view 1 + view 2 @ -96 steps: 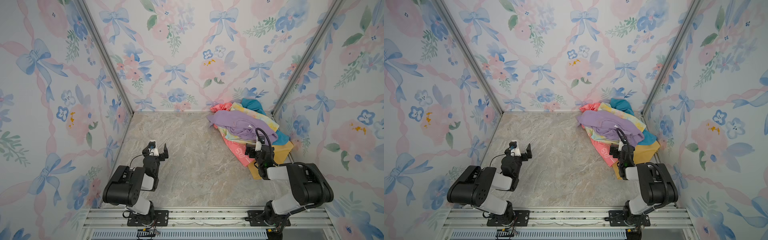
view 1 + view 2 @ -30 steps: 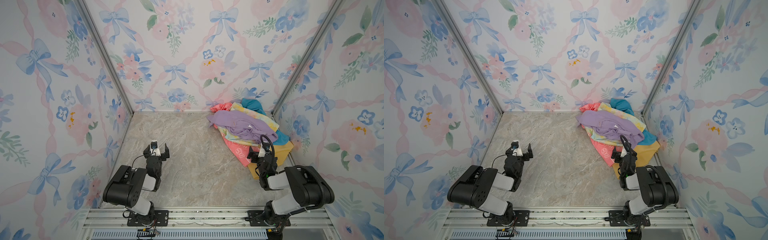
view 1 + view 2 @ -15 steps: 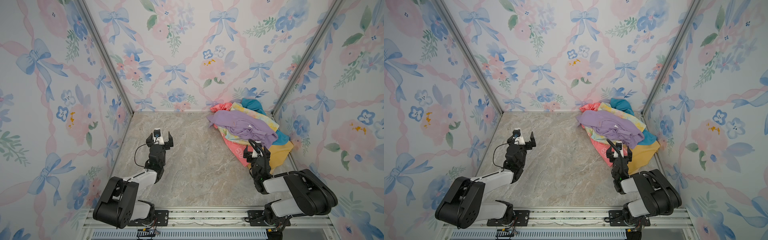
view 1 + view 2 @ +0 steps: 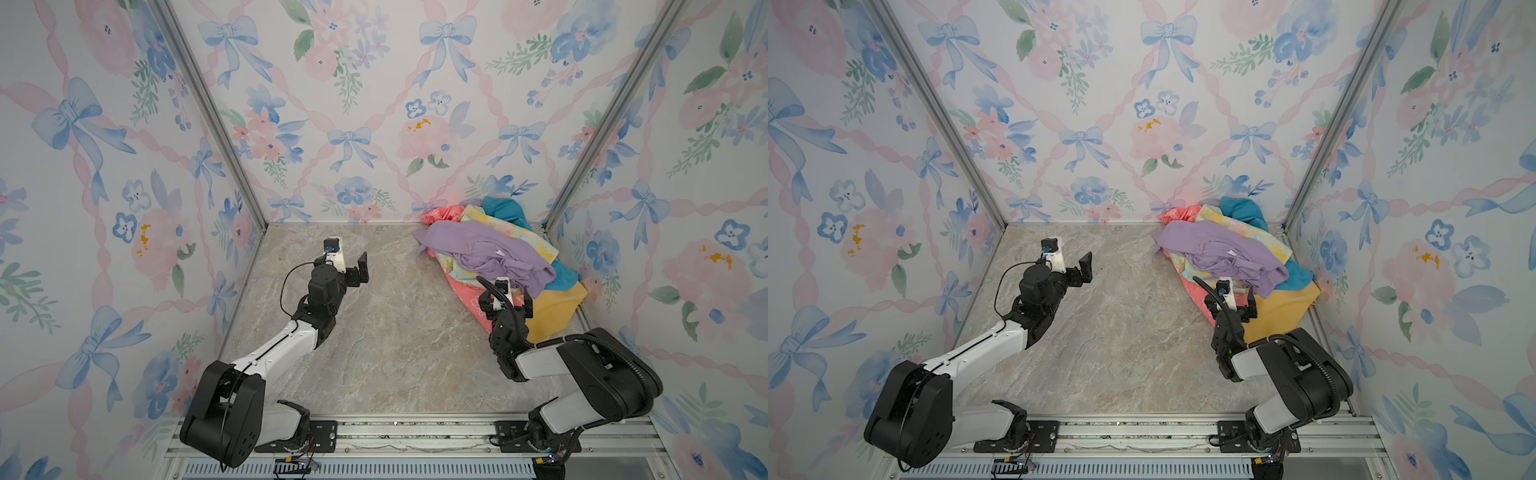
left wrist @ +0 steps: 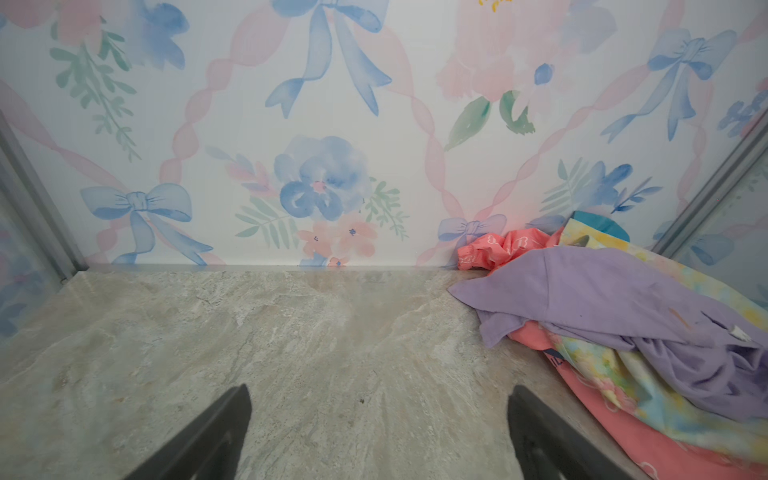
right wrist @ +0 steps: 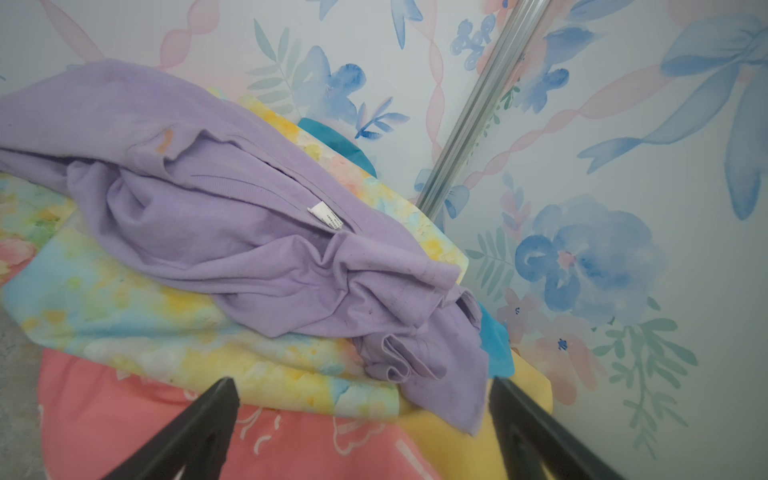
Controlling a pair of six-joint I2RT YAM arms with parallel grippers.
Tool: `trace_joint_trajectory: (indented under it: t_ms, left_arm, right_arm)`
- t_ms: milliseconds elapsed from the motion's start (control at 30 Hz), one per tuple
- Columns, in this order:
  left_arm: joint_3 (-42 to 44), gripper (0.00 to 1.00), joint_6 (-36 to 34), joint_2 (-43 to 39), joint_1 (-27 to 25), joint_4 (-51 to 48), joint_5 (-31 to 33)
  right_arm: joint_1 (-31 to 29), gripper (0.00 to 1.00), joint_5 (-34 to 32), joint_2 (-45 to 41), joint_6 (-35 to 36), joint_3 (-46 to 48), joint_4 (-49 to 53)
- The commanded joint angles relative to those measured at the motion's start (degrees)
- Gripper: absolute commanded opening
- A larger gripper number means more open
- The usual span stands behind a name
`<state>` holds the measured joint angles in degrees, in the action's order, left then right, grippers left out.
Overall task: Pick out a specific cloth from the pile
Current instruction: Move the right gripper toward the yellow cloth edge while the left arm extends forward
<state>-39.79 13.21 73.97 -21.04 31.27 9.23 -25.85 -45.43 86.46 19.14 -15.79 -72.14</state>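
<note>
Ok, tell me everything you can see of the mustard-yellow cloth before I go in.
The mustard-yellow cloth is plain, soft, unprinted fabric, lying flat at the bottom of the pile, near the side wall. Only one part shows; the lilac cloth and teal cloth lie over it, and the coral-pink cloth lies beside it. The open right gripper hovers at its near edge; contact cannot be told.

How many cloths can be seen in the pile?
5: lilac on top, tie-dye beneath it, coral-pink under that, teal at the back, mustard at the near edge. More may be hidden.
</note>
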Motion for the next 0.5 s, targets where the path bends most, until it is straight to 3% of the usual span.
trace_joint_trajectory:
  t_ms: [0, 167, 467]
  left_arm:
    - [-1.6, 0.98, 2.7, -0.7, -0.4, -3.6, -5.0]
    - [-3.5, 0.98, 4.7, 0.5, -1.2, -4.6, -8.6]
    - [-3.3, 0.95, 8.2, -1.2, -3.7, -4.9, -6.7]
  right_arm:
    - [-1.9, 0.97, -4.8, -5.4, 2.4, -3.7, 5.9]
    - [-0.6, 0.97, -2.0, -17.4, -10.7, -11.5, 37.0]
    - [4.5, 0.97, -0.5, -28.7, -21.2, -22.7, 65.1]
